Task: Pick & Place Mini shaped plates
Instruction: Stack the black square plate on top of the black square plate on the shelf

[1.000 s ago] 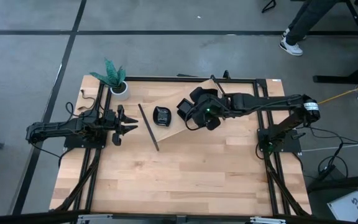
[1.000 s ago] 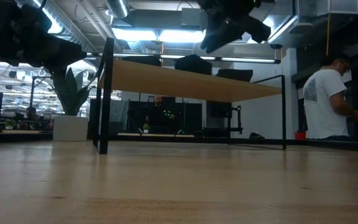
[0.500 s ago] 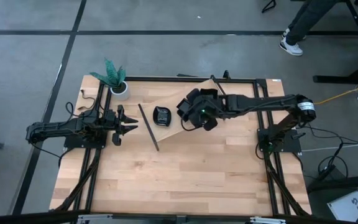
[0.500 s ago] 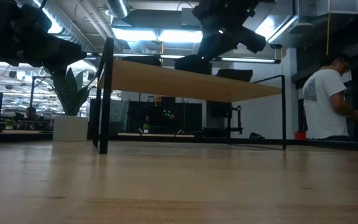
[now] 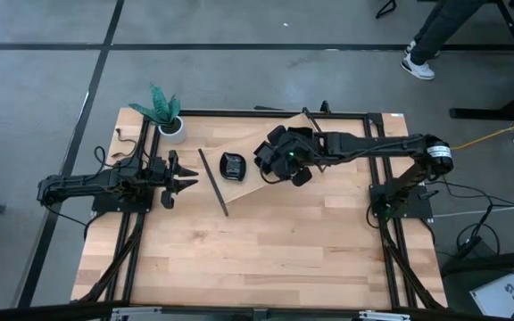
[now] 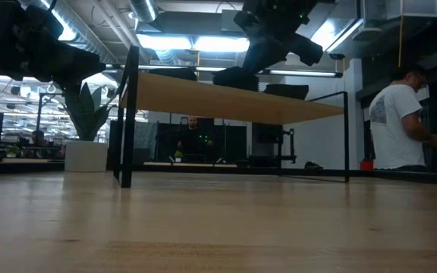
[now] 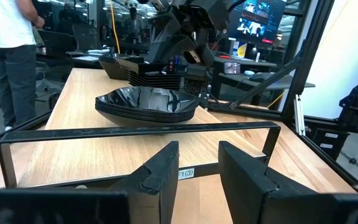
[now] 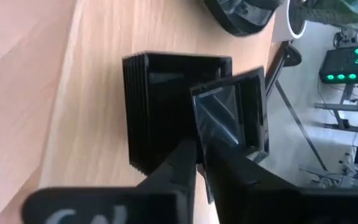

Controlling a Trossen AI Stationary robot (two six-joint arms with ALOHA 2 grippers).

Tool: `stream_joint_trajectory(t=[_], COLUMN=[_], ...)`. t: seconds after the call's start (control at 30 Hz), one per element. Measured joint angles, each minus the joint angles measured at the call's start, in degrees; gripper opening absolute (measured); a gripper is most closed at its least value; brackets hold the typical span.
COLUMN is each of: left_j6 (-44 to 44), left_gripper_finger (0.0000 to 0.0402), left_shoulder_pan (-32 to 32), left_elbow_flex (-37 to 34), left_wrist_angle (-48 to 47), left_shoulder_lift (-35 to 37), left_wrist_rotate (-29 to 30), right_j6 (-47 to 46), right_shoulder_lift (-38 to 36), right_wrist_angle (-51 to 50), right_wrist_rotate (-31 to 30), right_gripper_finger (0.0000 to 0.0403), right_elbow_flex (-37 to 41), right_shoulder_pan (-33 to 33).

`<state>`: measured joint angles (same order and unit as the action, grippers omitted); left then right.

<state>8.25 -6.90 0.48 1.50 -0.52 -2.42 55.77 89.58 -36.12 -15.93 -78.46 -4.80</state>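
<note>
Pick step: right gripper (image 8: 201,163) jaws pinch the top square plate (image 8: 225,118) off its stack (image 8: 157,112); next, lift clear. Left gripper (image 7: 197,171) waits, jaws parted.

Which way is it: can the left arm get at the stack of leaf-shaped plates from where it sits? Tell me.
Probably yes. The left gripper waits open beside the raised shelf, and the leaf-shaped plates lie straight ahead of it. Only the shelf's black frame rail crosses low in front; the right gripper works at the square stack beyond.
</note>
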Motion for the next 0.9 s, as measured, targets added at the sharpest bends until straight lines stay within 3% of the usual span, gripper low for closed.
stream_joint_trajectory(t=[0.23, 0.9], left_j6=[0.0, 0.0], left_gripper_finger=[0.0111, 0.0108], left_shoulder_pan=[-0.01, 0.01], left_elbow_flex=[0.0, 0.01], left_wrist_angle=[0.0, 0.01], left_shoulder_lift=[0.01, 0.0], left_wrist_rotate=[0.0, 0.0], right_j6=[0.02, -0.15], right_shoulder_lift=[0.0, -0.11], right_wrist_angle=[0.55, 1.07], right_wrist_rotate=[0.09, -2.07], right_gripper_finger=[0.0011, 0.0004], right_elbow_flex=[0.0, -3.1], right_shoulder_pan=[0.11, 2.4])
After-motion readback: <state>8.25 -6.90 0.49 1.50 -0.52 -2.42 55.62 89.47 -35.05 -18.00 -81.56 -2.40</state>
